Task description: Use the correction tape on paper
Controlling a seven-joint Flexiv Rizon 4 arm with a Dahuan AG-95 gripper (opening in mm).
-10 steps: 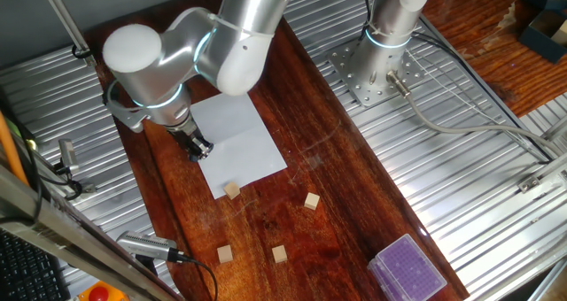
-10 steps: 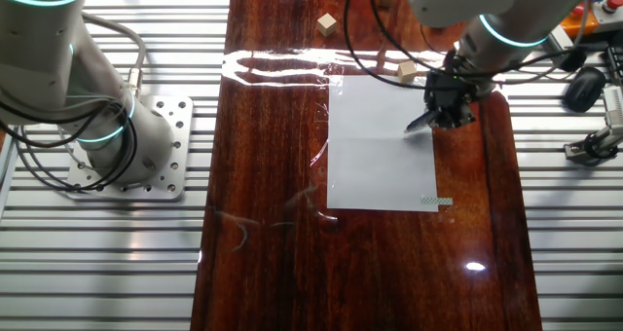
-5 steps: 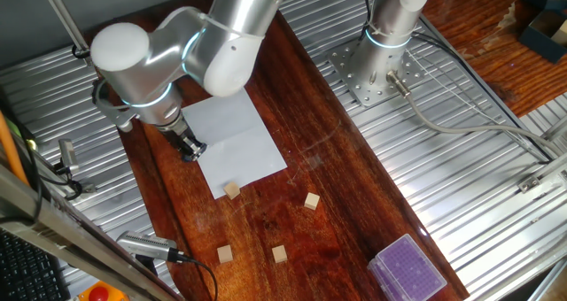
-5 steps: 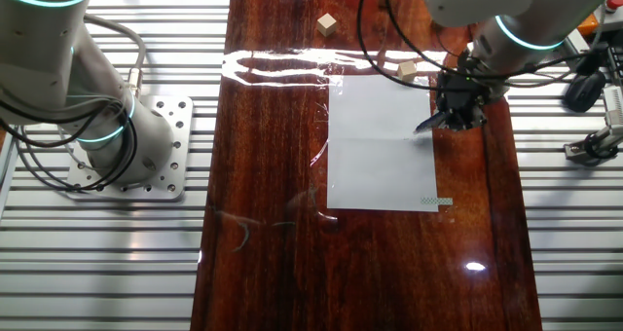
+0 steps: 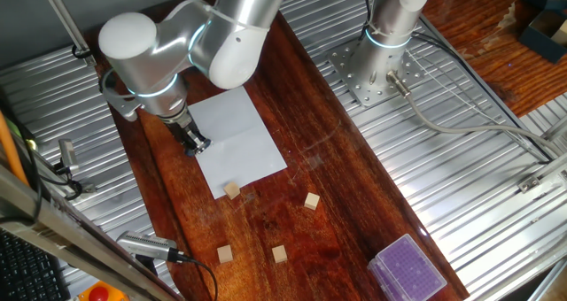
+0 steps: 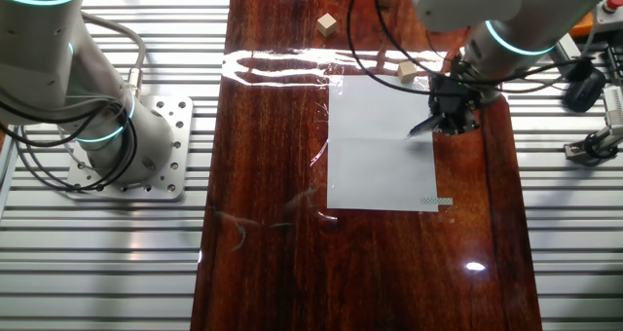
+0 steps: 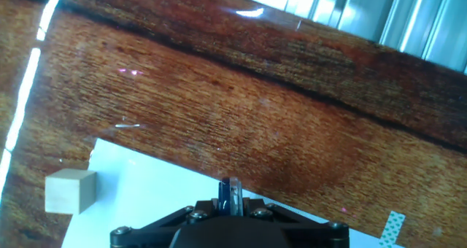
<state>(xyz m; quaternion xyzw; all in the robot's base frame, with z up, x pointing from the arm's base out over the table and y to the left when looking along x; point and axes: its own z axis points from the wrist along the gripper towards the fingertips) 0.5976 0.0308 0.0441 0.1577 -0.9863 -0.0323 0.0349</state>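
The white paper (image 5: 237, 143) lies on the dark wooden table; it also shows in the other fixed view (image 6: 382, 141) and in the hand view (image 7: 139, 204). My gripper (image 5: 197, 145) is shut on the dark blue correction tape (image 6: 422, 127), whose tip points down at the paper's edge nearest the arm. In the other fixed view my gripper (image 6: 450, 117) stands at the sheet's right edge. In the hand view the tape's narrow blue tip (image 7: 230, 196) sticks out between the shut jaws over the paper's edge. Whether the tip touches the sheet I cannot tell.
Several tan wooden cubes lie on the table: one (image 5: 232, 190) at the paper's near corner, others (image 5: 311, 201) (image 5: 279, 253) further on. A purple-topped clear box (image 5: 407, 270) sits at the table's end. A patterned tape strip (image 6: 436, 202) marks one corner of the paper.
My gripper with the correction tape shifted slightly outward at the sheet's border, then came back a little toward the paper. The paper and cubes have not moved.
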